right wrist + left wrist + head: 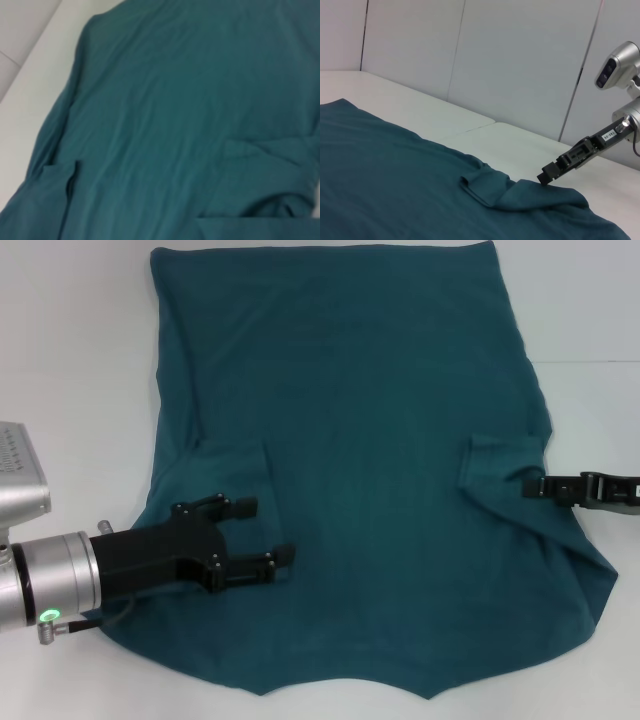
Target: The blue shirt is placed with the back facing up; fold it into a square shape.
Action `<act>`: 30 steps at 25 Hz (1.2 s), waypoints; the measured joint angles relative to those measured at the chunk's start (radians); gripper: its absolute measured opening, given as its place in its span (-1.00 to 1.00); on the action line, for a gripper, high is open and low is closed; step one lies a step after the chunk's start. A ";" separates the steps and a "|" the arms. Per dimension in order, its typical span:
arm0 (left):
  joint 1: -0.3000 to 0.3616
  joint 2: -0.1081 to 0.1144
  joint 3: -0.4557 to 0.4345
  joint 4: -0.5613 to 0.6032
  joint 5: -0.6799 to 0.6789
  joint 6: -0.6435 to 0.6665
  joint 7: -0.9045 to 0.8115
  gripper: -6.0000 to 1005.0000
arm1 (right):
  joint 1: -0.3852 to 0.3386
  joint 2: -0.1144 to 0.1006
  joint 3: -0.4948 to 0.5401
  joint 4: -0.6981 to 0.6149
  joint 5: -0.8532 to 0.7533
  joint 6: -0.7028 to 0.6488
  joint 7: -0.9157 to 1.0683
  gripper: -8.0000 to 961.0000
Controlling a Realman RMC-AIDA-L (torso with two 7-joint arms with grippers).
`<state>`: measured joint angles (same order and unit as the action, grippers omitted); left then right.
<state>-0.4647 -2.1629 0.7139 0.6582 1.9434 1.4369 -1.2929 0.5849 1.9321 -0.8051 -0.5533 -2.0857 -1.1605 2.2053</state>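
The blue shirt (370, 460) lies spread flat on the white table, both short sleeves turned inward onto the body. My left gripper (265, 532) is open low over the shirt's left part, right over the folded left sleeve (235, 465), with nothing between its fingers. My right gripper (533, 485) reaches in from the right edge and is opening at the folded right sleeve (505, 455). In the left wrist view the cloth (395, 175) rises in a ridge up to the right gripper's (546, 177) tip. The right wrist view shows mostly shirt fabric (165, 120), with some white table at the upper left.
White table (70, 360) surrounds the shirt on the left, right and far sides. The shirt's lower edge (350, 685) runs close to the table's near edge. Grey wall panels (520, 60) stand behind the table.
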 joint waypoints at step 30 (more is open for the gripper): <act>-0.006 0.000 0.004 -0.009 0.005 0.002 0.007 0.76 | -0.050 0.034 0.034 0.000 0.001 0.035 -0.008 -0.15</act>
<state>-0.4709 -2.1629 0.7179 0.6497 1.9480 1.4389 -1.2856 0.5353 1.9660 -0.7709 -0.5535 -2.0843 -1.1255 2.1976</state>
